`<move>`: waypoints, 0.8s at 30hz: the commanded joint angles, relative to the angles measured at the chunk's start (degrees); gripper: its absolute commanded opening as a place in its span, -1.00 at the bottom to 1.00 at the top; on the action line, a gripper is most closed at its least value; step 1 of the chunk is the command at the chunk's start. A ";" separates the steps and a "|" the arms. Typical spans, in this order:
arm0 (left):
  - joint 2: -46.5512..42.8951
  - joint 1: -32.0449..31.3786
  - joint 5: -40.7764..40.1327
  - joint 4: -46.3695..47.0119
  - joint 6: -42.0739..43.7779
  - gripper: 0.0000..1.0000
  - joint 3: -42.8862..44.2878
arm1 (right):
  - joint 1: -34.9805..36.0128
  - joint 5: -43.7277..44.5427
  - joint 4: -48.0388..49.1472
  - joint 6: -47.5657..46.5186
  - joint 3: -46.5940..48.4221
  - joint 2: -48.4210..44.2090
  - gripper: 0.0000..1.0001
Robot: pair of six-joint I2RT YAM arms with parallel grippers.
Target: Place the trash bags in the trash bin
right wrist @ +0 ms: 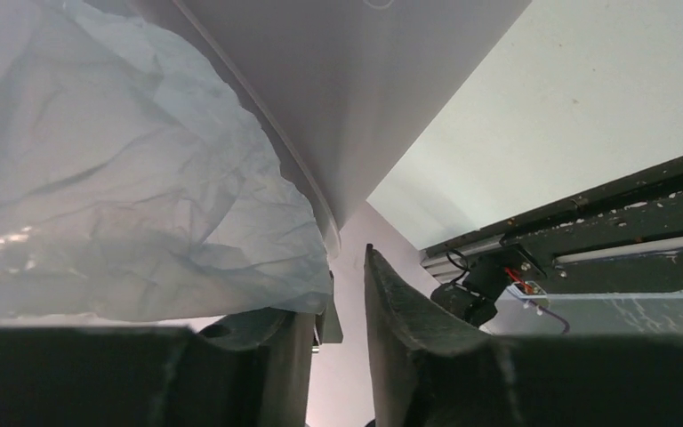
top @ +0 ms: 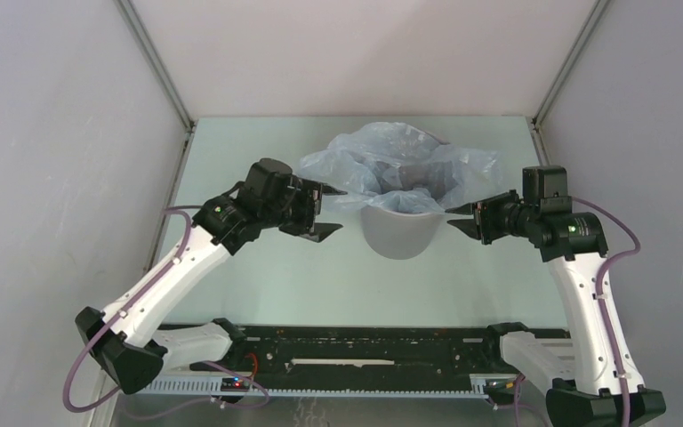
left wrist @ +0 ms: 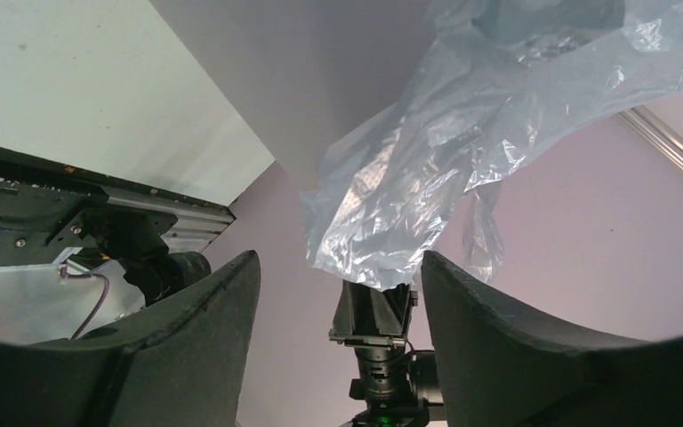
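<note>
The light grey trash bin (top: 397, 233) stands mid-table. The pale blue trash bag (top: 400, 165) sits in its mouth and spills over the rim, mostly to the back and sides. My left gripper (top: 327, 212) is open wide and empty, just left of the bin. In the left wrist view the bag (left wrist: 445, 160) hangs over the bin wall (left wrist: 320, 89) above my left gripper (left wrist: 338, 267). My right gripper (top: 462, 220) is close to the bin's right side, its jaws a narrow gap apart. In the right wrist view the bag (right wrist: 116, 196) lies over one finger (right wrist: 258, 356), not pinched.
White enclosure walls stand on the left, back and right. A black rail (top: 356, 351) runs along the near edge between the arm bases. The pale green table top (top: 258, 285) surrounds the bin.
</note>
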 commanded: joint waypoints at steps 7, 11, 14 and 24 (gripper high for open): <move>1.04 -1.33 -1.52 4.10 -1.88 0.14 0.64 | -0.27 0.68 -2.39 -4.04 -2.69 -1.61 -1.00; -0.66 -1.38 -1.26 5.60 -1.38 -0.06 -3.60 | -0.65 0.64 -1.71 -8.82 -2.70 -1.88 -1.00; -2.02 -0.89 -2.66 6.15 0.28 -0.42 -5.96 | -1.16 -0.20 -0.60 -14.09 -2.74 -1.61 -1.00; -3.30 4.58 -8.38 15.32 25.26 -0.99 -9.75 | -2.82 -0.92 10.43 -31.90 -6.09 -0.58 -1.00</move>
